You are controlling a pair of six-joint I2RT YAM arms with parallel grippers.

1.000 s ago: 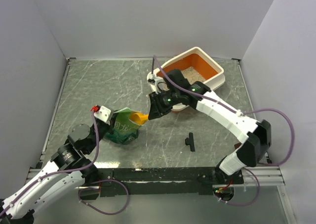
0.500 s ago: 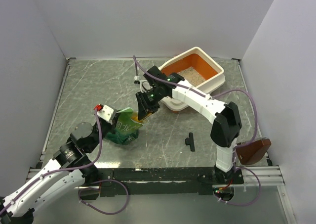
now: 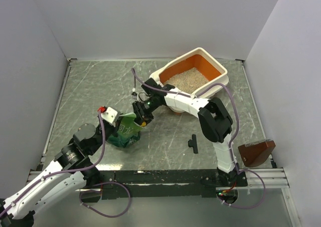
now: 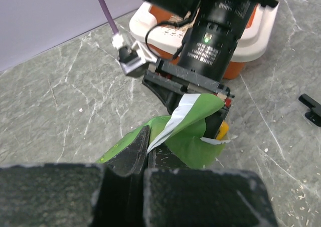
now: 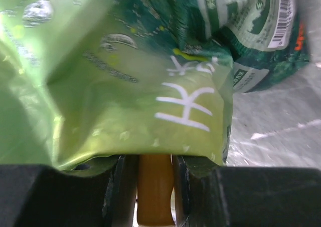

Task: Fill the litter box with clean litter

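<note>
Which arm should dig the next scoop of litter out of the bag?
Right. The right claw grips the scoop at the mouth of the bag; the left claw is shut on the bag's edge, holding it.

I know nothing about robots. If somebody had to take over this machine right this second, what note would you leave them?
Left gripper: shut on the top edge of the green bag, holding it up.
Right gripper: shut on the handle of the scoop, whose head is hidden inside the bag's mouth.
Litter box: far right corner, with a layer of clean litter already in it.
Left to do: lift the scoop out, tip it into the box, and probably repeat.
</note>
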